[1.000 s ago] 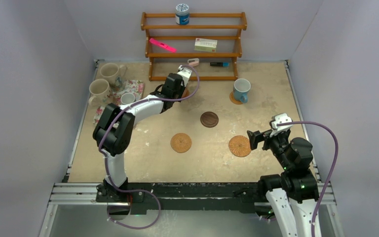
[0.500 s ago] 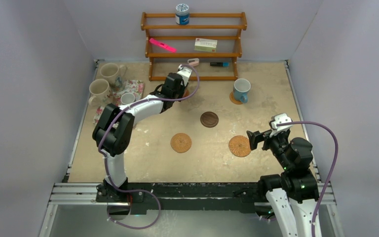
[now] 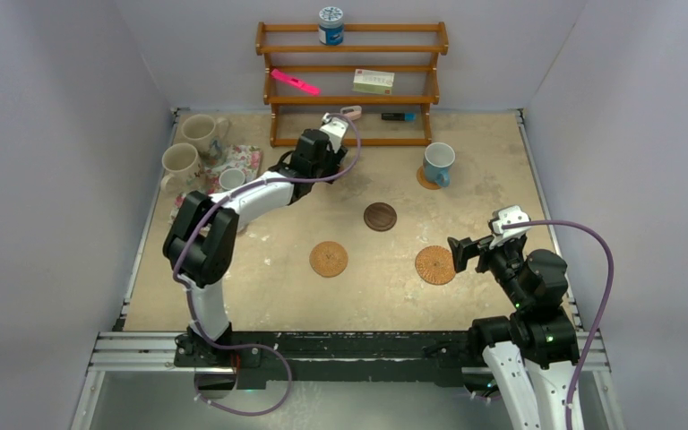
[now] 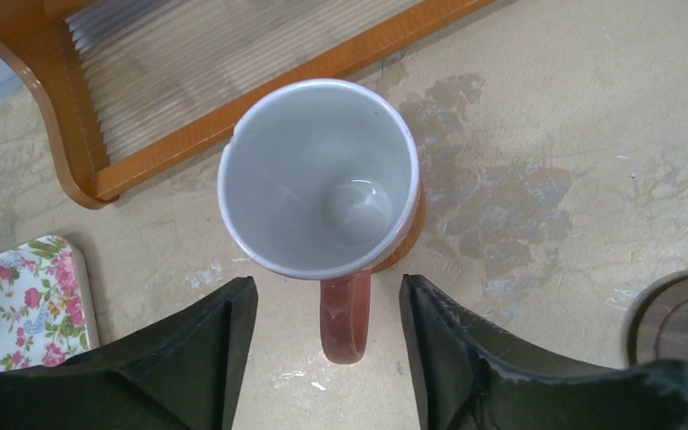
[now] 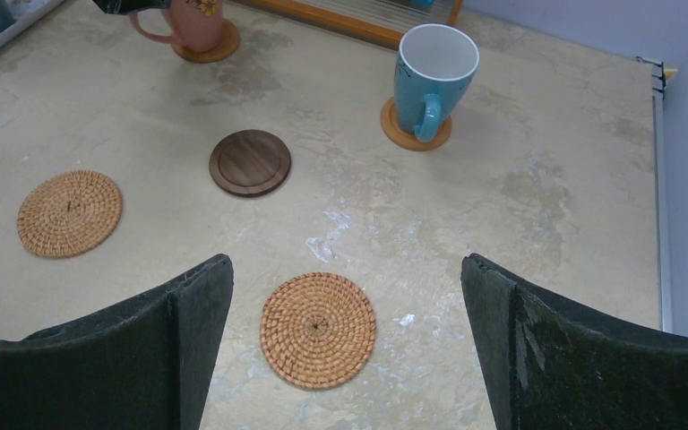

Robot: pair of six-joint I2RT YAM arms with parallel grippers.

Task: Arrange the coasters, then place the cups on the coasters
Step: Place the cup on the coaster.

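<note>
Straddles mug [image 4: 313, 170] handle with left gripper [image 4: 327, 287], jaws parted, not touching. Holds right gripper [image 5: 347, 265] wide, coaster [image 5: 318, 330] just ahead.

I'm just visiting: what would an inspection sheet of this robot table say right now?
Surface: beige table, blotchy.
Job's things: blue mug and pink mug each on a coaster; dark coaster and two woven coasters bare; cream mugs and small mug at left.
Clutter: floral mat; wooden rack holding canister.
End effectors: left end effector open astride pink mug's handle; right end effector open, facing a woven coaster.
Cables: purple cable looped along each arm.
Surroundings: grey walls.
</note>
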